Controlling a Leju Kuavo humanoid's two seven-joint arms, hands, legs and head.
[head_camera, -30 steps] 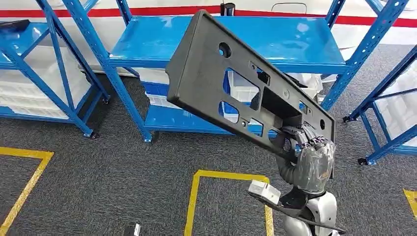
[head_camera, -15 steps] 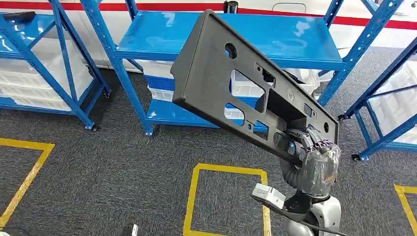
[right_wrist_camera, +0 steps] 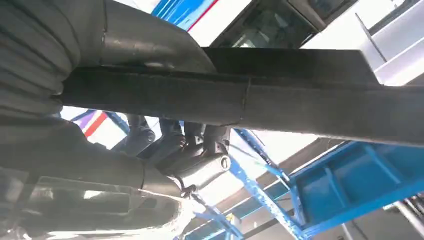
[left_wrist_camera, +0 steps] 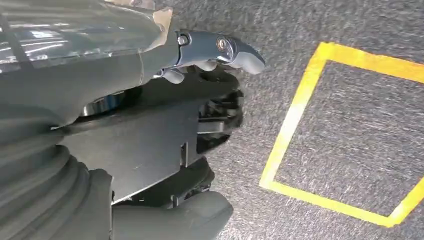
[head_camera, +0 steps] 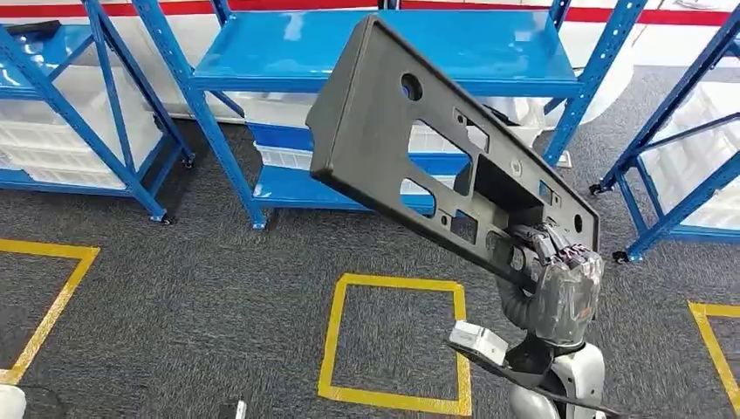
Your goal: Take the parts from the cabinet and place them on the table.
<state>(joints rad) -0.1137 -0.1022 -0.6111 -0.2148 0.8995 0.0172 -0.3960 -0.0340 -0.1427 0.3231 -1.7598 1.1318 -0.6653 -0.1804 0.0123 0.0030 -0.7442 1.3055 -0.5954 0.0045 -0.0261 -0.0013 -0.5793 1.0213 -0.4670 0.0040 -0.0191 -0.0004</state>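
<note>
Seen from the head camera, the robot's right hand (head_camera: 551,272) gripped the lower right end of a long black plastic panel (head_camera: 393,131), its fingers (head_camera: 558,249) wrapped over the panel's edge. The panel, pierced by a round hole and several rectangular cut-outs, was held in the air, tilted, rising up and to the left from the hand. It hung in front of a blue steel shelving unit (head_camera: 288,52), clear of its shelves. White crates (head_camera: 279,157) sat on the unit's lower level. More blue racks stood to the left (head_camera: 96,105) and right (head_camera: 672,148). Below, on dark grey carpet (head_camera: 201,288), a square of yellow tape (head_camera: 336,305) was marked out, with parts of other yellow squares at the left and right edges.

From the left wrist camera, the left hand (left_wrist_camera: 210,55) hung over the carpet beside a yellow tape square (left_wrist_camera: 290,130). Its fingers (left_wrist_camera: 235,47) were curled in; whether anything lay in them could not be told, as dark shapes beneath the hand were too unclear to name.

From the right wrist camera, the black panel (right_wrist_camera: 300,110) ran edge-on across the frame, with the right hand's fingers (right_wrist_camera: 200,160) clamped on it from one side and blue shelving (right_wrist_camera: 350,185) beyond.
</note>
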